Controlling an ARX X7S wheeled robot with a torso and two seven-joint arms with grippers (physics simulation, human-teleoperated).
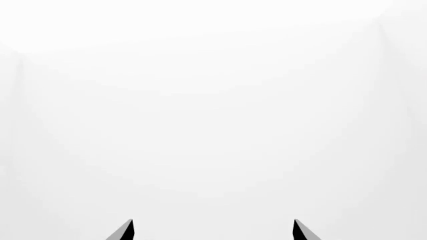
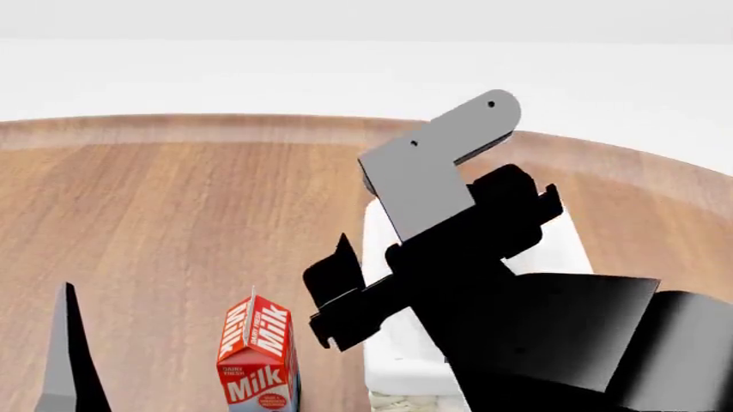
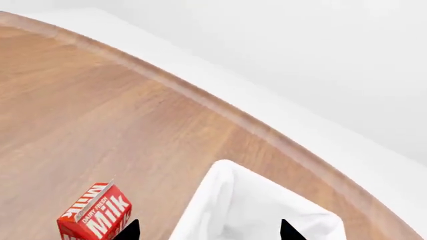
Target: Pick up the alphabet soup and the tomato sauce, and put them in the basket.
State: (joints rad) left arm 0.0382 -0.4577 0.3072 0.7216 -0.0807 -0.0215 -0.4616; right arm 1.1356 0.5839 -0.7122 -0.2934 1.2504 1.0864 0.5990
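The basket (image 3: pixel 253 212) shows its white cloth lining just beyond my right gripper (image 3: pixel 208 231), whose fingertips (image 3: pixel 130 231) stand wide apart with nothing between them. In the head view my right arm (image 2: pixel 458 257) hangs over the basket (image 2: pixel 387 249) and hides most of it. My left gripper (image 1: pixel 213 231) is open and empty, facing a blank white surface. One of its fingers (image 2: pixel 69 360) shows at the lower left of the head view. The alphabet soup and the tomato sauce are out of view in all frames.
A red milk carton (image 2: pixel 257 356) stands on the wooden table (image 2: pixel 172 223) just left of the basket; it also shows in the right wrist view (image 3: pixel 93 212). The table's rounded far edge (image 2: pixel 229 129) borders white floor.
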